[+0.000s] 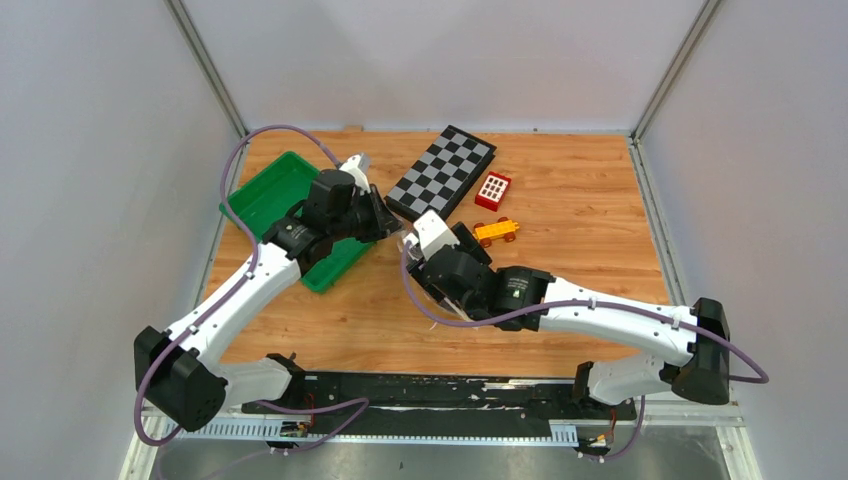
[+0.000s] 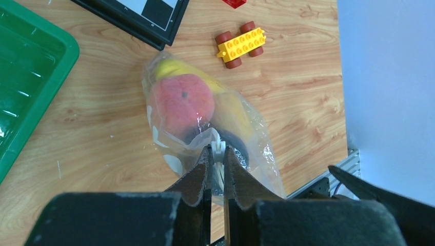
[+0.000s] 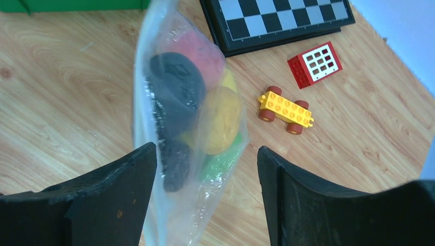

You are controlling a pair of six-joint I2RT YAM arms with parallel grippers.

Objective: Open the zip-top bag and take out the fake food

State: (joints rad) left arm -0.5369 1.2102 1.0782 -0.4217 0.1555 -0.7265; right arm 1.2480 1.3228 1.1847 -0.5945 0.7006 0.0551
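Observation:
The zip-top bag (image 2: 205, 128) is held up over the wooden table between my two grippers. It holds the fake food: an orange-pink peach (image 2: 182, 102), a yellow piece (image 2: 169, 67) and a dark piece (image 2: 238, 143). My left gripper (image 2: 218, 151) is shut on the white zip tab at the bag's top edge. In the right wrist view the bag (image 3: 174, 205) hangs between the fingers of my open right gripper (image 3: 205, 164), close to the left finger (image 3: 123, 179). A dark eggplant (image 3: 177, 87), a yellow piece (image 3: 220, 118) and a green piece (image 3: 220, 163) show through it.
A green tray (image 1: 262, 190) lies at the left, under my left arm. A folded chessboard (image 1: 442, 172), a red block with white squares (image 1: 493, 190) and a yellow toy car (image 1: 496, 231) lie behind the grippers. The table's right edge is near in the left wrist view.

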